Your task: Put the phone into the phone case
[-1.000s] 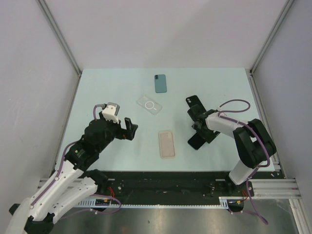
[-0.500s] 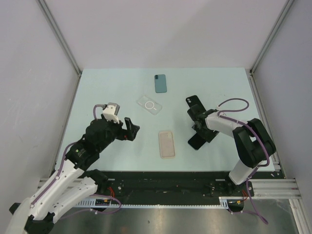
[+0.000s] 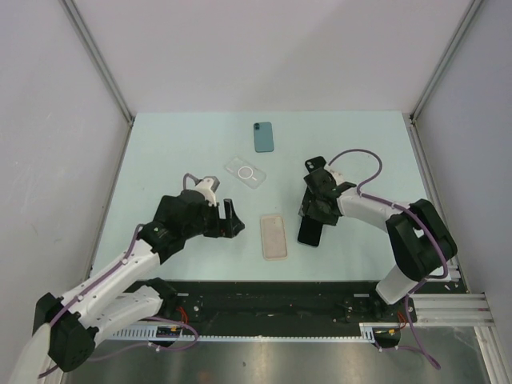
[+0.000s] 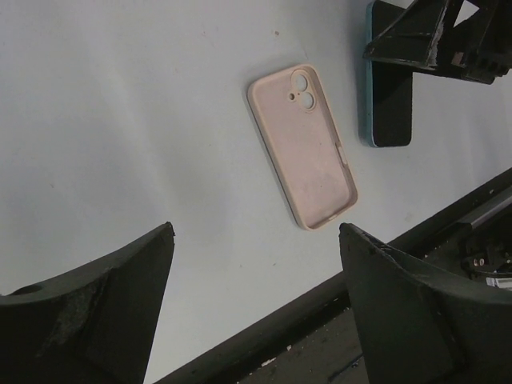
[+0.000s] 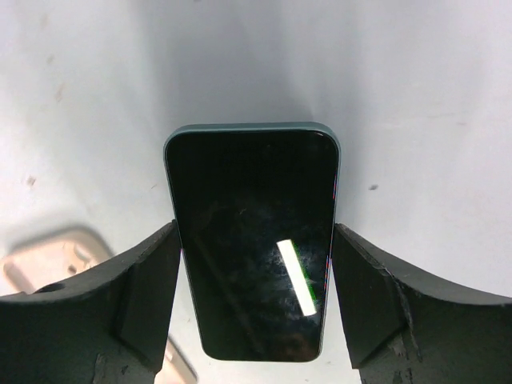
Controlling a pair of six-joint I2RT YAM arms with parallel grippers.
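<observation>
Right hand (image 5: 254, 268) clamped on phone (image 5: 252, 232) by its long edges, screen up. Left hand (image 4: 256, 240) wide open and empty. Pink case (image 4: 304, 148) on tabletop (image 4: 120, 120) just ahead of it.

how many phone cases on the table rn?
2 for sure: pink case near centre, clear case farther back. Black slab further right may be another; cannot tell.

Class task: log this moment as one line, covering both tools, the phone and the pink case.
left tool: open, empty | right tool: shut on phone | pink case: empty, open side up | phone not yet in case
</observation>
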